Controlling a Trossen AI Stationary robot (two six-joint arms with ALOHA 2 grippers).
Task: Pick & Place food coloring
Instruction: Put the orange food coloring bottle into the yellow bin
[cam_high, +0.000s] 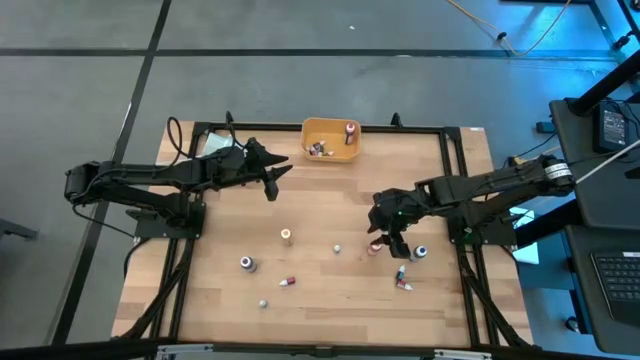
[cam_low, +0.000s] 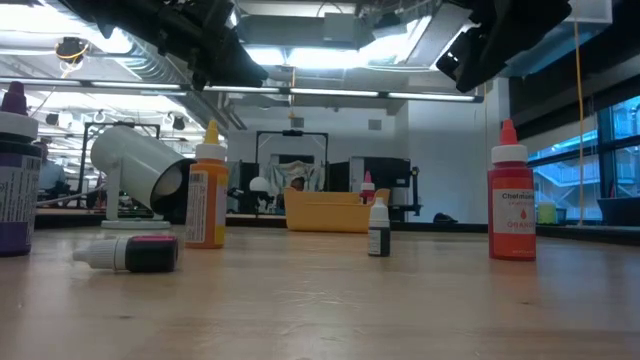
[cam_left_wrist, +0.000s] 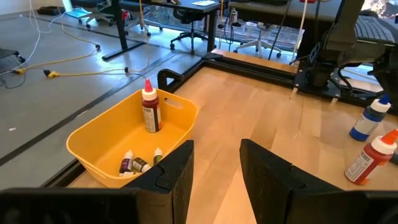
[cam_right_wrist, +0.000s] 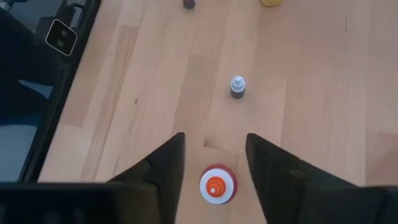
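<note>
Small food coloring bottles stand or lie scattered on the wooden table (cam_high: 320, 210). A red bottle (cam_right_wrist: 217, 185) stands upright, also showing as a red bottle (cam_high: 375, 247) from above. My right gripper (cam_right_wrist: 214, 162) hovers over it, open, with a finger on either side of the orange-white cap and clear of it. A tiny dark vial (cam_right_wrist: 237, 87) stands beyond. My left gripper (cam_left_wrist: 214, 165) is open and empty, near the orange bin (cam_left_wrist: 124, 140) at the far edge. The bin holds an upright red bottle (cam_left_wrist: 150, 109) and a few small vials (cam_left_wrist: 135, 165).
An orange bottle (cam_high: 286, 236), a purple bottle (cam_high: 246, 264), a lying vial (cam_high: 287, 282), a blue-and-white bottle (cam_high: 420, 252) and lying bottles (cam_high: 402, 277) dot the near half. A black frame (cam_high: 455, 180) rims the table. A white cylinder (cam_low: 140, 165) shows in the low view.
</note>
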